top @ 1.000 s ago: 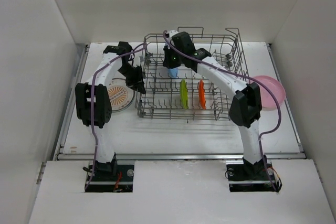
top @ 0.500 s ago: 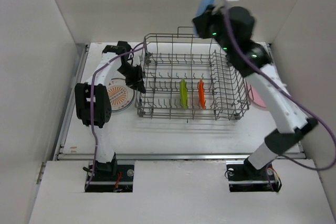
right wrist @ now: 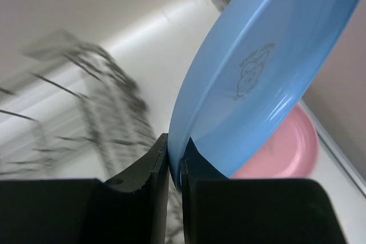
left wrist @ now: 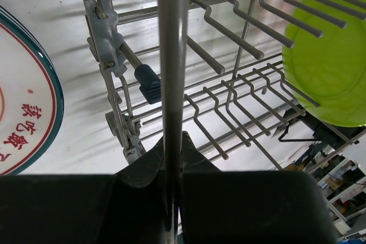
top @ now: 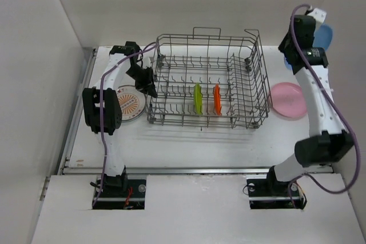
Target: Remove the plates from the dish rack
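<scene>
Right claw (right wrist: 174, 155) clamps the rim of the light blue plate (right wrist: 269, 61), which juts out beyond it.

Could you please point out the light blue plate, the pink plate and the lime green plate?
Light blue round plate (right wrist: 257, 55): right wrist view, middle of its broad face.
Pink round plate (top: 289, 100): top external view, centre of its well.
Lime green round plate (left wrist: 334, 78): left wrist view, its flat face.

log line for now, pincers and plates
left pincer: shut on dish rack wire | right pincer: shut on light blue plate | racked: lime green plate, orange plate | out: pink plate, patterned plate
</scene>
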Robot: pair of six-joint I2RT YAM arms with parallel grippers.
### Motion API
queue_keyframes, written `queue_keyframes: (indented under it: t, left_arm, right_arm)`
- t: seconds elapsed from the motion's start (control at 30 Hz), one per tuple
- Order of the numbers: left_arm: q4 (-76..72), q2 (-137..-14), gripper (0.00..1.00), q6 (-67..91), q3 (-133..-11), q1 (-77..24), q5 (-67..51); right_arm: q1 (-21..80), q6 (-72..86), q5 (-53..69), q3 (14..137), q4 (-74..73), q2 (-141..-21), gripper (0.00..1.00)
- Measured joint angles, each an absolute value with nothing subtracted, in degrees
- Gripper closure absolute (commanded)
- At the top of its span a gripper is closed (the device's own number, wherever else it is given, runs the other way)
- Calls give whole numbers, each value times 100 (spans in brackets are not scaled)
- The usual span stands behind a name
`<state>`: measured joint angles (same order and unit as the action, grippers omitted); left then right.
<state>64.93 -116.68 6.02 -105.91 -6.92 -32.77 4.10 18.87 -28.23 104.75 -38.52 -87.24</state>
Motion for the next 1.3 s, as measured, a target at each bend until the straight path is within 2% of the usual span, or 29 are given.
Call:
queue_keyframes:
  t: [0.13, 0.33, 0.43, 0.47, 0.5, 0.57, 0.77, 0.97, 1.1, 1.23, 1.3]
  left_arm:
    - [6497, -11681, 100, 602, -10613, -687, -3251]
    - [6490, -11679, 100, 602, -10608, -687, -3221]
    - [6479, -11679, 100, 602, -10597, -687, -3190]
    - [6464, -11677, 100, 600, -10589, -687, -3177]
    - [6458, -11677, 100, 598, -10586, -687, -3166]
    - [6445, -11677, 100, 589, -10584, -687, -3140]
    - [6431, -11677, 100, 585, -10578, -687, -3100]
    - [6407, -11677, 100, 585, -10575, -679, -3175]
    - [6344, -11677, 100, 683, -10578, -661, -3301]
    - [6180, -11677, 100, 873, -10578, -628, -3387]
    - [6045, -11677, 100, 934, -10578, -609, -3424]
  right_arm:
    - [-233, 2084, -2488, 9727, -4421, -9561, 100]
    - [-746, 2283, -2047, 9362, -4731, -10473, 99]
    - [-819, 2338, -1990, 9310, -4733, -10656, 77]
    - [-823, 2344, -1949, 9310, -4731, -10709, 34]
    - [-823, 2375, -1909, 9312, -4727, -10746, 25]
    - [-819, 2344, -1802, 9327, -4733, -10809, 14]
    - [-812, 2349, -1791, 9332, -4735, -10595, 12]
    - [-440, 2314, -2206, 9640, -4720, -9478, 12]
    - [838, 2176, -2646, 9776, -4320, -8335, 17]
    - [2222, 1927, -2451, 9424, -3603, -7579, 19]
    - [2598, 1802, -2202, 9159, -3420, -7500, 27]
